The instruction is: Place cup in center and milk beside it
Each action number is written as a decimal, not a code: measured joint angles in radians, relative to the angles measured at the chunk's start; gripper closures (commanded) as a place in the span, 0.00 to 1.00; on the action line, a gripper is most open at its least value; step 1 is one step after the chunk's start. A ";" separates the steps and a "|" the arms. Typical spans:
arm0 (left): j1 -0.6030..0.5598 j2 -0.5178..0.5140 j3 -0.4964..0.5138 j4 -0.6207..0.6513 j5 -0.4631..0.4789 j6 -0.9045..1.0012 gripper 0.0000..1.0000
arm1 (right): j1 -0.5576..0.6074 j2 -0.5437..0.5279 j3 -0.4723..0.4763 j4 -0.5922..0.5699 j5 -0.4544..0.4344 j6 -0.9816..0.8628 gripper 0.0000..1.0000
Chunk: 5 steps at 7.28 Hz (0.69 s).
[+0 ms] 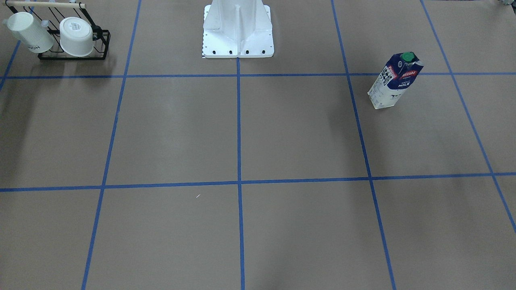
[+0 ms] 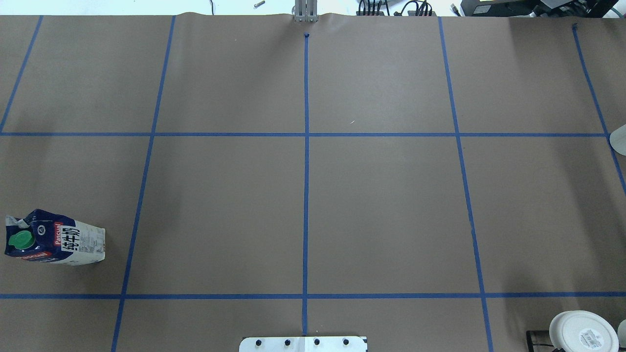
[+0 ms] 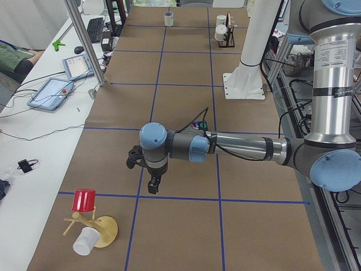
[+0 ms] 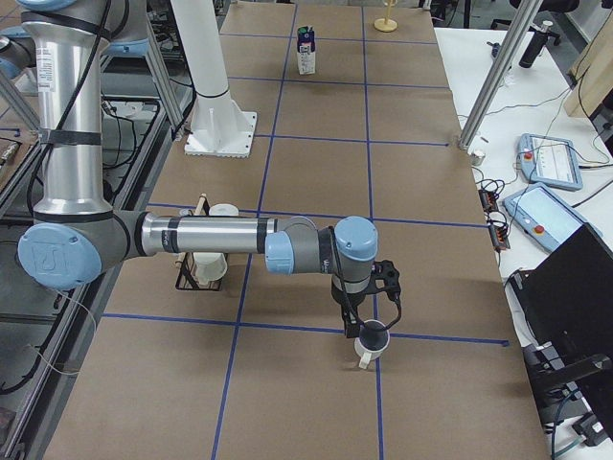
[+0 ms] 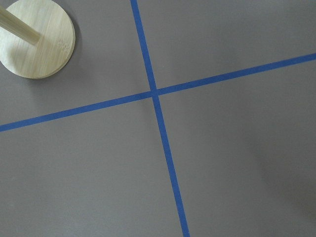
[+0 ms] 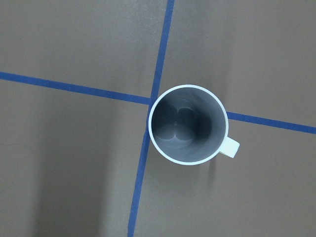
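The cup (image 6: 187,123), a plain white mug with a grey inside, stands upright on a blue tape crossing, straight below the right wrist camera. In the exterior right view my right gripper (image 4: 356,329) hangs just above the cup (image 4: 372,345); I cannot tell if it is open or shut. The milk (image 1: 393,82) stands upright far off on my left side, and also shows in the overhead view (image 2: 56,239) and the exterior right view (image 4: 306,50). My left gripper (image 3: 153,185) hovers over bare table near a tape crossing, apart from the milk; its state cannot be told.
A black wire rack (image 1: 100,44) with two other white cups stands on my right, near the robot base (image 1: 238,32). A wooden mug tree (image 3: 104,231) with a red cup (image 3: 84,200) and a white cup stands beyond my left gripper; its base shows in the left wrist view (image 5: 37,39).
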 measured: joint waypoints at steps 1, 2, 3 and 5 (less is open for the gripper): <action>0.000 0.000 -0.004 0.001 0.000 0.000 0.01 | 0.000 0.000 0.001 0.000 0.000 0.000 0.00; 0.000 0.000 -0.012 0.001 0.000 -0.001 0.01 | 0.000 0.001 0.002 0.000 0.000 0.000 0.00; 0.000 0.000 -0.020 0.002 0.000 -0.001 0.01 | 0.000 0.002 0.013 0.001 -0.001 0.000 0.00; 0.000 0.000 -0.043 0.002 0.000 -0.001 0.01 | 0.000 0.000 0.046 0.047 -0.005 0.002 0.00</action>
